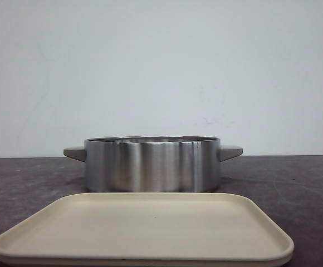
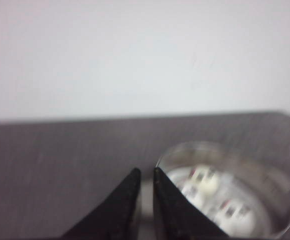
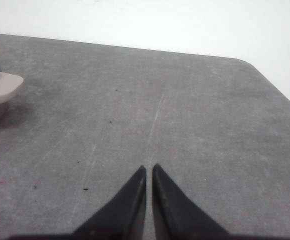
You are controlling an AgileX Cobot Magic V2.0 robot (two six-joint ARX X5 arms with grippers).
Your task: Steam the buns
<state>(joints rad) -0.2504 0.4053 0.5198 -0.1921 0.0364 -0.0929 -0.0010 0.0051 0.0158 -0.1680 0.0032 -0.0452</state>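
Note:
White buns (image 2: 206,181) with dark face marks lie inside the round steel pot (image 2: 280,190); the left wrist view is blurred and I make out about three. My left gripper (image 2: 146,173) hangs above the pot's near rim, black fingers (image 2: 122,205) almost together, nothing held. In the front view the pot (image 1: 150,165) stands mid-table and its wall hides the buns. My right gripper (image 3: 149,168) is shut and empty over bare table, well to the side of the pot's beige handle (image 3: 4,86). Neither gripper shows in the front view.
A beige rectangular tray (image 1: 145,228) lies in front of the pot with nothing on it. Beige handles (image 1: 75,152) stick out on both sides of the pot. The dark grey table (image 3: 185,110) ends at a rounded corner before a white wall.

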